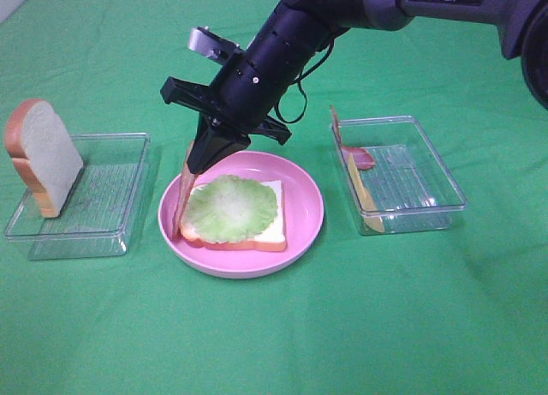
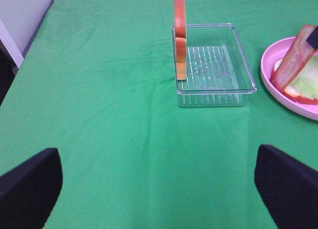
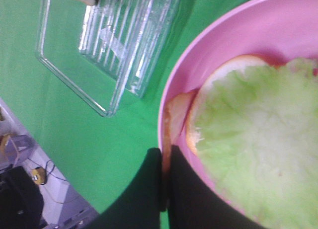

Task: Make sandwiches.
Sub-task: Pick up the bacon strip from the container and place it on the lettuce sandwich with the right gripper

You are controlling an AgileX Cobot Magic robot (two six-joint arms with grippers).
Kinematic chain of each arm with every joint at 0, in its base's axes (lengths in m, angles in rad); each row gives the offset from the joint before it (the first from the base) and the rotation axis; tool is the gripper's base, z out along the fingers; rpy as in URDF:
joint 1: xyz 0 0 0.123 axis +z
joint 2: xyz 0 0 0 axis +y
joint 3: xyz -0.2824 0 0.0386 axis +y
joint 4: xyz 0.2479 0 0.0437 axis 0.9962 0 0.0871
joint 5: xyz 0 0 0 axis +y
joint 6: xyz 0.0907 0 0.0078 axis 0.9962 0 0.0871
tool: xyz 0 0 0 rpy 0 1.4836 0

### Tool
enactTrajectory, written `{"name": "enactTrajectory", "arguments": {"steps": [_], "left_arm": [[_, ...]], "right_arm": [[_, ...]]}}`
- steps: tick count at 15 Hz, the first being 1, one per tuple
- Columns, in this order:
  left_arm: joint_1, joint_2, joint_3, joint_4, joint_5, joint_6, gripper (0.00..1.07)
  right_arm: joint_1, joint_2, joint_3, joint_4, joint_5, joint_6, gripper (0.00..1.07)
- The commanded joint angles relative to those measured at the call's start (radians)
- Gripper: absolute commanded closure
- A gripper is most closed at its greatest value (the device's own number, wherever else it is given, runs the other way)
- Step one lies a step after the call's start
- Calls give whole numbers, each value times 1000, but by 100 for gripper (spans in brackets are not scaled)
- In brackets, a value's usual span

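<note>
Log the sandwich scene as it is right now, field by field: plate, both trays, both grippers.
plate: pink plate holds a bread slice topped with lettuce
right gripper: shut on bacon strip, hanging at the plate's rim
left gripper: open, empty, above green cloth
left tray: second bread slice, leaning upright
right tray: cheese square on edge, red piece beside it
</note>
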Motion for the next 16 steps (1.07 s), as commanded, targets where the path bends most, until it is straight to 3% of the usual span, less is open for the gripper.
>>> {"name": "enactTrajectory", "arguments": {"steps": [1, 7, 12, 13, 14, 16], "left_arm": [[-5, -14, 3, -2, -14, -1, 8], [-5, -14, 3, -2, -14, -1, 8], [-5, -14, 3, -2, -14, -1, 8], [-5, -14, 3, -2, -14, -1, 8], [-5, -14, 3, -2, -14, -1, 8], [-5, -14, 3, -2, -14, -1, 8]], "right_arm": [[-3, -1, -1, -157, 26, 22, 107], [-3, -13, -1, -359, 50, 125, 107], [-1, -12, -1, -357, 68, 128, 107], [-1, -15, -1, -354, 68, 128, 98], [-1, -20, -3, -354, 69, 128, 78], [-1, -46, -3, -359, 74, 119, 27]]}}
